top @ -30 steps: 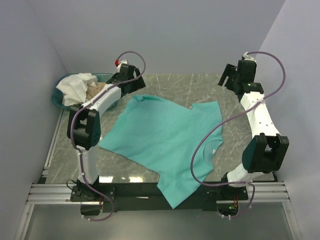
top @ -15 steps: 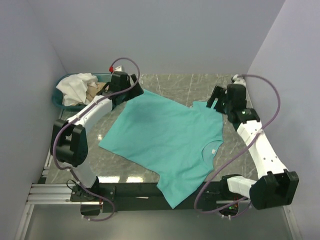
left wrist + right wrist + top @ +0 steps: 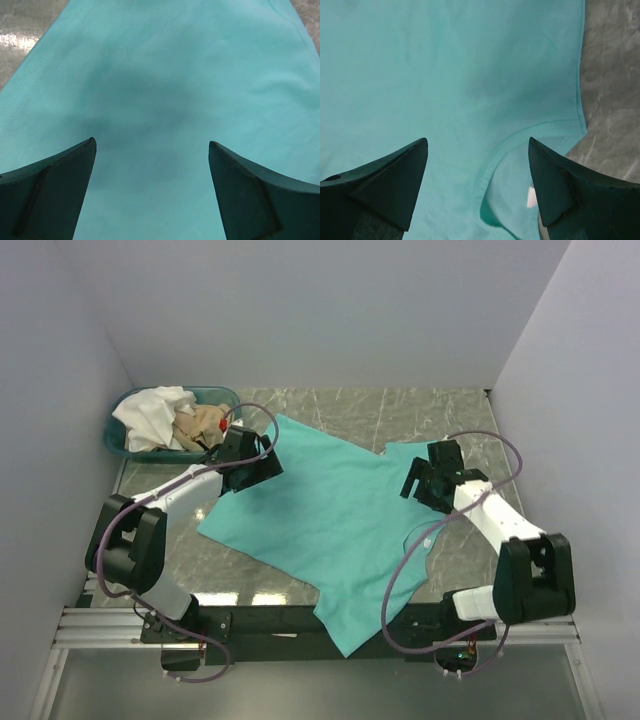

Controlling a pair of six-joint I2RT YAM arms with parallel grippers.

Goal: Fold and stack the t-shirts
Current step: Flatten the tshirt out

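Note:
The teal-green t-shirt (image 3: 330, 520) lies spread flat on the table, its lower end hanging over the near edge. My left gripper (image 3: 262, 462) is open and empty over the shirt's far left part; the left wrist view shows plain teal cloth (image 3: 160, 90) between the fingers. My right gripper (image 3: 418, 483) is open and empty over the shirt's right side; the right wrist view shows the neck opening (image 3: 495, 160) with the white tag (image 3: 532, 196). The white t-shirt (image 3: 152, 412) and the tan-beige t-shirt (image 3: 200, 425) lie crumpled in the basket.
The shallow teal basket (image 3: 125, 445) stands at the table's far left corner. Grey marble table (image 3: 400, 415) shows behind the shirt and to the right (image 3: 615, 75). Walls close in the sides and back. A metal rail (image 3: 110, 625) runs along the near edge.
Both arms have come down and inward from the far corners onto the teal shirt. The shirt's far left edge has been laid flatter. Both grippers stay open.

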